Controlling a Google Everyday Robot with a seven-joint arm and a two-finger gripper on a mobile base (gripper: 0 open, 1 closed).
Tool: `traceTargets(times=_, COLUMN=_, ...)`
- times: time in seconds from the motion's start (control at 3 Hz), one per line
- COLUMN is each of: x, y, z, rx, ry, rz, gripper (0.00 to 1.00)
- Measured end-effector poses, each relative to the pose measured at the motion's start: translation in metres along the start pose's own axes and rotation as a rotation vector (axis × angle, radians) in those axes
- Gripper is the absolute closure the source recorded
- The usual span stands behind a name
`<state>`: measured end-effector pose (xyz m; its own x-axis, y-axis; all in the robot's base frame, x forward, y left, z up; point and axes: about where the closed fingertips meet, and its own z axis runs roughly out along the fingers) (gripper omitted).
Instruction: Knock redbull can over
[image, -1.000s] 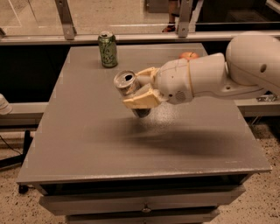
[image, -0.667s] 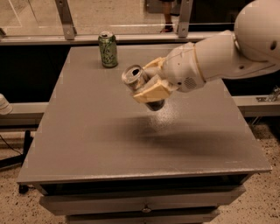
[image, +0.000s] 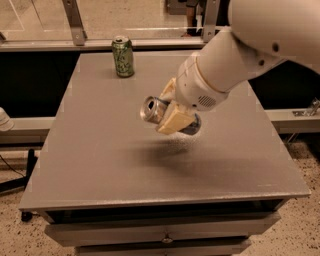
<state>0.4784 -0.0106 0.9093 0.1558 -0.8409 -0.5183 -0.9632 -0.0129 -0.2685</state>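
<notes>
The redbull can (image: 154, 109) is a slim silver can, tipped on its side with its pull-tab top facing left. It is held above the middle of the grey table (image: 100, 165), with a shadow under it. My gripper (image: 172, 107) reaches in from the upper right on a white arm and is shut on the can. Its tan fingers (image: 174, 120) clamp the can's body, and the can's far end shows past them at the lower right.
A green can (image: 123, 56) stands upright near the table's far left edge. A metal railing with posts (image: 75, 22) runs behind the table. Drawers sit under the table's front edge (image: 165, 239).
The arm has turned and moved a little toward the camera, carrying the can with it. The can is tilted further onto its side. The green can has not moved.
</notes>
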Motion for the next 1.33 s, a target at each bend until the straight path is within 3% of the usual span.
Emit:
traceTargets(times=0.33, x=0.011, y=0.021, z=0.026, rx=-0.027, ry=0.187, rz=-0.059, gripper=1.00)
traceTargets(times=0.67, x=0.024, y=0.032, z=0.042, rx=-0.040, ry=0.320, rz=-0.087, gripper=0.81)
traceTargets(times=1.0, x=0.026, y=0.036, z=0.048, rx=-0.061, ry=0.361, rz=-0.092, gripper=0.57)
traceTargets(times=1.33, x=0.022, y=0.038, z=0.049, rx=-0.085, ry=0.348, rz=-0.085, gripper=0.35)
